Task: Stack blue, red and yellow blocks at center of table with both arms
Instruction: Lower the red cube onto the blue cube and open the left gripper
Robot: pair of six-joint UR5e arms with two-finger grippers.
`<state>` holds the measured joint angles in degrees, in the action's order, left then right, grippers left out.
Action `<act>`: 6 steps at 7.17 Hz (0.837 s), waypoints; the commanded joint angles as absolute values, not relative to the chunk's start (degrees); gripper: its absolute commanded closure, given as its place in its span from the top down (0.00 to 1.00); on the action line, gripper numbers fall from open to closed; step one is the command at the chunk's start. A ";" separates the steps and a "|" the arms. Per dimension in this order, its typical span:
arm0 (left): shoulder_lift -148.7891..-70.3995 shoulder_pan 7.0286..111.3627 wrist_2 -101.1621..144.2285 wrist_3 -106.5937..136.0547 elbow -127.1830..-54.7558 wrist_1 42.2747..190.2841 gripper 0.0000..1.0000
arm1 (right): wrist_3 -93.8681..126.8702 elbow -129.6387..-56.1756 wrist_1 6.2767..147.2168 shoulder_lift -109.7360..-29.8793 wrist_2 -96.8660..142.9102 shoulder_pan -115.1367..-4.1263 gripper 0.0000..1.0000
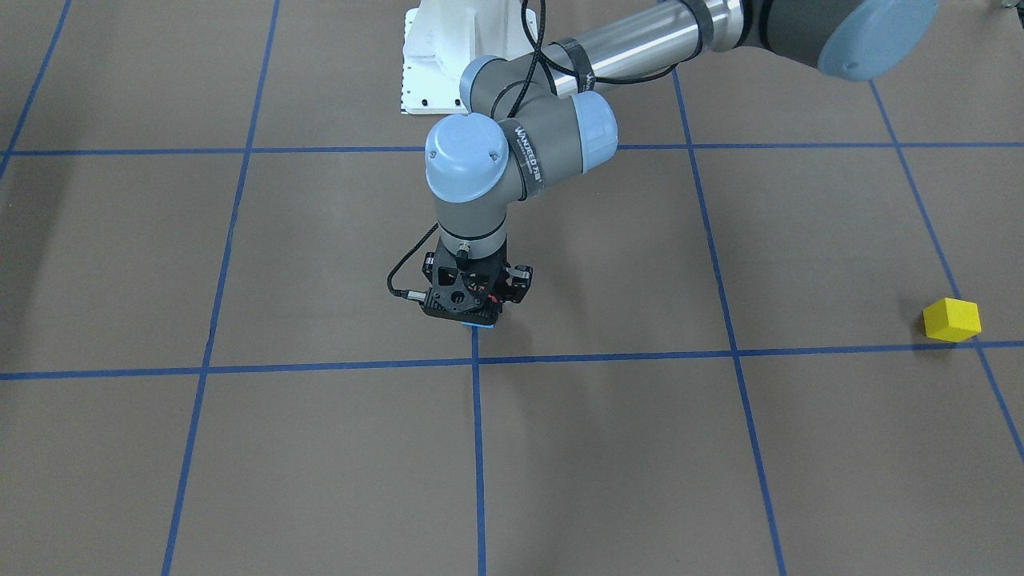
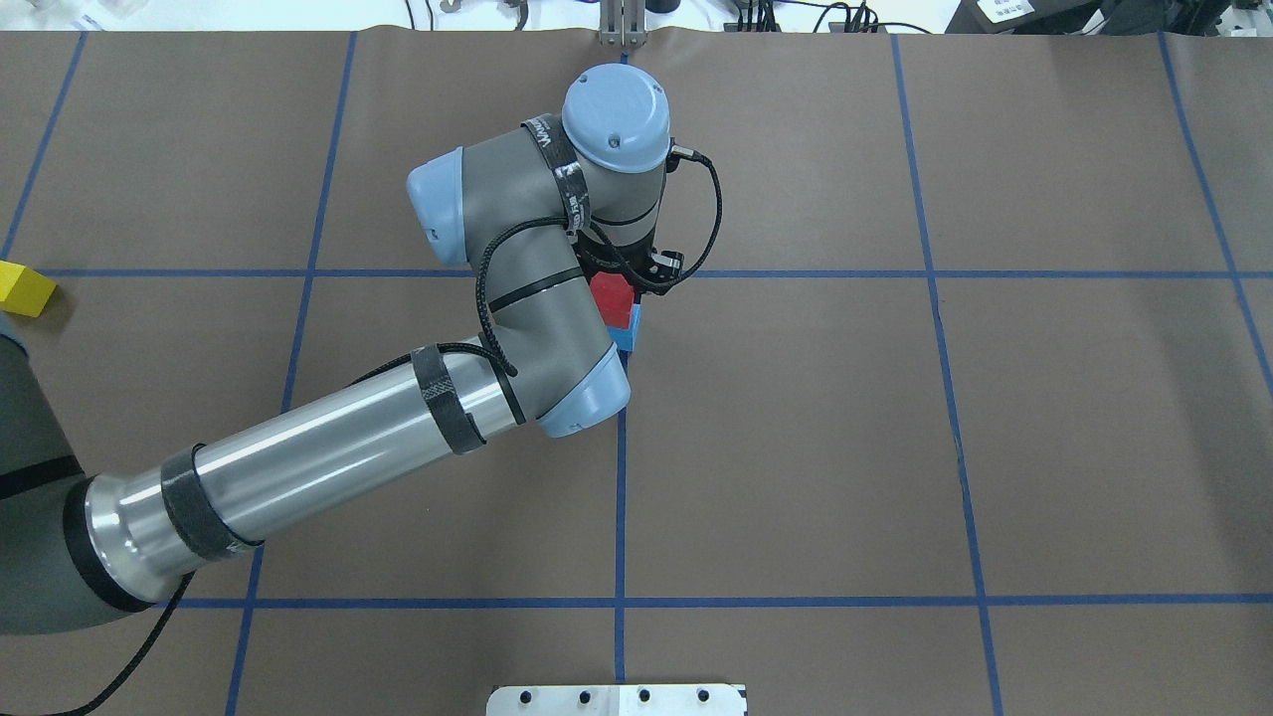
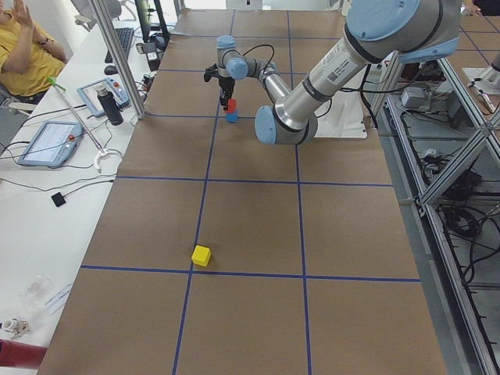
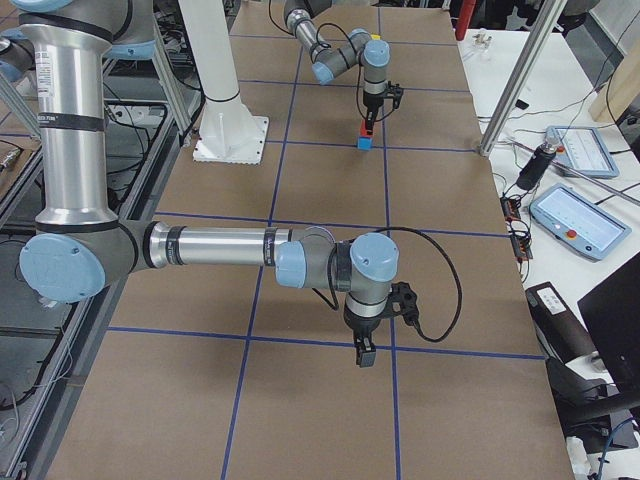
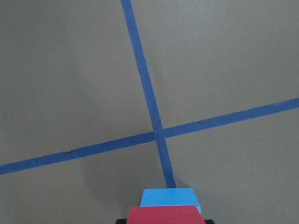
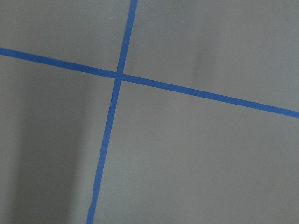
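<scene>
My left gripper (image 1: 478, 310) is at the table's centre, pointing down, shut on the red block (image 2: 609, 296). The red block sits on or just above the blue block (image 2: 628, 336), which rests by the crossing of the blue tape lines. In the left wrist view the red block (image 5: 163, 214) is at the bottom edge with the blue block (image 5: 170, 198) just beyond it. The yellow block (image 1: 951, 319) lies alone far out on my left side and also shows in the overhead view (image 2: 25, 288). My right gripper (image 4: 365, 352) shows only in the exterior right view, low over bare table; I cannot tell if it is open.
Brown table cover with a blue tape grid (image 2: 621, 477). The left arm's forearm (image 2: 328, 447) stretches from the near left to the centre. The robot's white base plate (image 1: 432, 72) is at the table's edge. Tablets and cables lie on a side bench (image 3: 55, 141).
</scene>
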<state>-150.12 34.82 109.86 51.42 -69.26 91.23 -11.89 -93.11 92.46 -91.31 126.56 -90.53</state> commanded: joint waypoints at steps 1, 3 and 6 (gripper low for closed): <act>-150.12 34.72 109.86 51.42 -69.17 91.58 0.03 | -11.87 -93.08 92.46 -91.23 126.56 -90.53 1.00; -150.12 34.54 109.86 50.98 -69.17 91.67 0.13 | -11.95 -92.99 92.46 -91.23 126.56 -90.53 1.00; -150.03 34.37 109.86 50.80 -69.08 91.76 0.23 | -11.87 -92.99 92.46 -91.23 126.56 -90.53 1.00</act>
<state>-150.05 34.42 109.86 50.89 -69.10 91.69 -11.89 -92.99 92.46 -91.23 126.56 -90.53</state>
